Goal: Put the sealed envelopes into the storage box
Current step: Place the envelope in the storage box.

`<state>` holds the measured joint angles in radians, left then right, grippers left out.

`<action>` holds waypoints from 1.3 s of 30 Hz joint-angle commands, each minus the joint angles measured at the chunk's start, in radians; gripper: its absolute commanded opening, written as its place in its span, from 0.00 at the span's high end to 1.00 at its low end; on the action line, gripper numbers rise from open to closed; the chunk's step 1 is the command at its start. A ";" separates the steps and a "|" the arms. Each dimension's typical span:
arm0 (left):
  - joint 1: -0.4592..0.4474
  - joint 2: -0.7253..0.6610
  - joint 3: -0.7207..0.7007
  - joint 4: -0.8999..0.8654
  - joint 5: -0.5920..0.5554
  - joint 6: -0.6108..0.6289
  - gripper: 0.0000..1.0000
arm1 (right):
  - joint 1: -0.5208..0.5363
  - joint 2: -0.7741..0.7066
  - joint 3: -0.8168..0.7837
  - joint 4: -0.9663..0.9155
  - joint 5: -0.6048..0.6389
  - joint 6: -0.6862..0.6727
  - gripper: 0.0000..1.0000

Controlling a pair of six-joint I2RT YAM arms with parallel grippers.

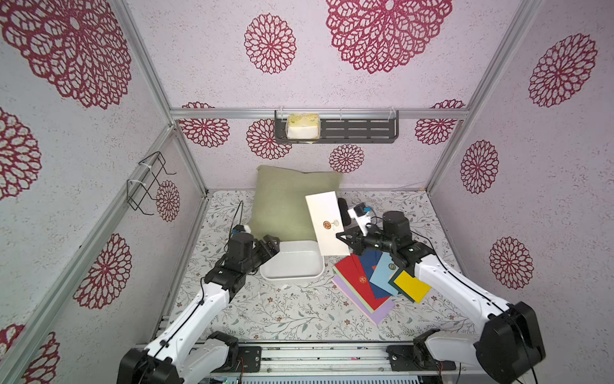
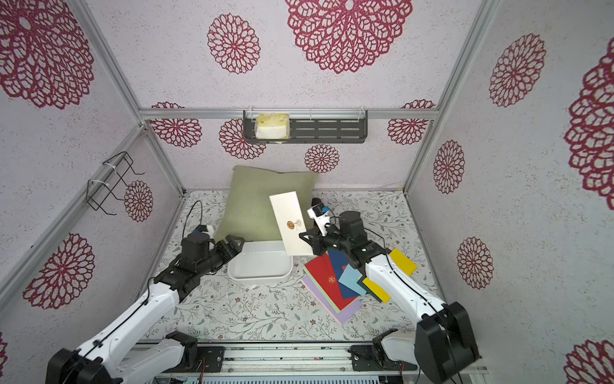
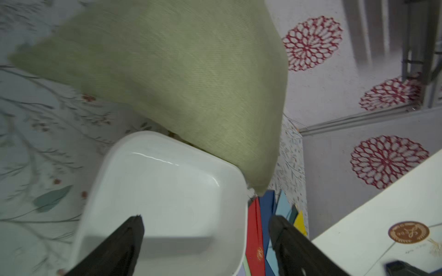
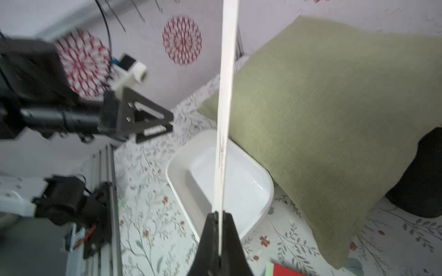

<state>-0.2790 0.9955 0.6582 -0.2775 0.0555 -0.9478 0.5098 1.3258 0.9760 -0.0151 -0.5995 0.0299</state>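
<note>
Right wrist view shows the cream paper envelope with a round gold seal (image 4: 224,95) edge-on, a thin sheet rising from the right gripper (image 4: 218,215), whose jaws are pinched tight on one edge of it. In a top view it hangs tilted in the air (image 1: 327,226) by the far right corner of the shallow white plastic storage box (image 1: 292,276). The box sits on the floral tabletop (image 1: 282,316) against the green fabric cushion (image 1: 285,202) and looks empty. The left gripper (image 1: 270,244) hovers at the box's left end, jaws spread, holding nothing.

Light and flat, the envelope probably flexes and could swing or slip from so narrow a hold. Whether it bows now I cannot tell through the blur. The other coloured paper envelopes (image 1: 355,279) lie fanned and overlapping just right of the box, and each is best taken by an exposed corner or overhanging edge.
</note>
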 commanded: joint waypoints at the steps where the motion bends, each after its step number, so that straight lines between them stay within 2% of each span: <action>1: 0.066 -0.097 -0.015 -0.256 -0.142 0.054 0.10 | 0.079 0.100 0.147 -0.300 0.107 -0.373 1.00; 6: 0.171 -0.162 -0.036 -0.335 -0.174 0.070 0.10 | 0.196 0.245 0.356 -0.471 0.206 -0.627 1.00; 13: 0.260 -0.223 -0.078 -0.347 -0.155 0.085 0.09 | 0.300 0.446 0.617 -0.705 0.386 -0.785 1.00; 16: 0.275 -0.228 -0.085 -0.347 -0.144 0.090 0.10 | 0.326 0.520 0.703 -0.789 0.441 -0.821 1.00; 25: 0.281 -0.231 -0.093 -0.334 -0.124 0.093 0.10 | 0.368 0.648 0.839 -0.870 0.506 -0.891 1.00; 38: 0.281 -0.211 -0.102 -0.304 -0.068 0.099 0.10 | 0.435 0.780 0.929 -0.913 0.599 -0.955 1.00; 39: 0.281 -0.211 -0.104 -0.304 -0.067 0.099 0.10 | 0.438 0.785 0.931 -0.912 0.595 -0.955 0.95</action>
<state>-0.0074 0.7830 0.5659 -0.6029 -0.0334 -0.8631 0.9371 2.1059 1.8748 -0.8967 -0.0223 -0.8879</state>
